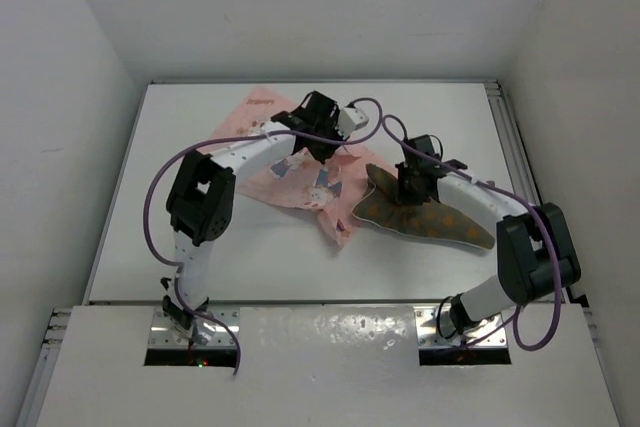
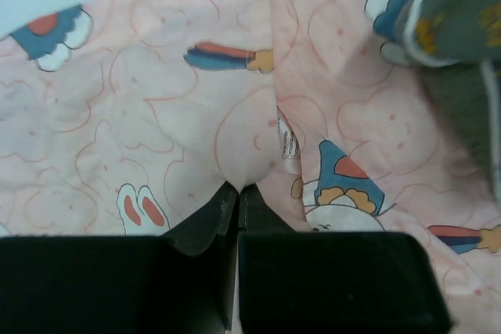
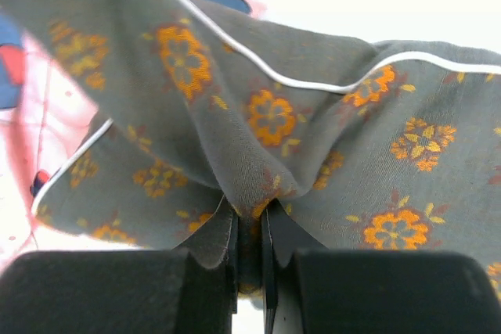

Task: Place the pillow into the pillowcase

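Pink pillowcase (image 2: 156, 115) fabric is pinched by the left gripper (image 2: 237, 193), jaws closed; the pillow (image 3: 329, 115) just beside is clamped by the right gripper (image 3: 249, 220).

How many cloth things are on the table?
2. The pink pillowcase lies mid-table, pinched by the left fingers. The pillow lies just right of it, pinched by the right fingers. More could hide underneath.

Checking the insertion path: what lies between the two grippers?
In the top view, between the left gripper and the right gripper lie pillowcase fabric, then the pointed end of the pillow; nothing else shows.
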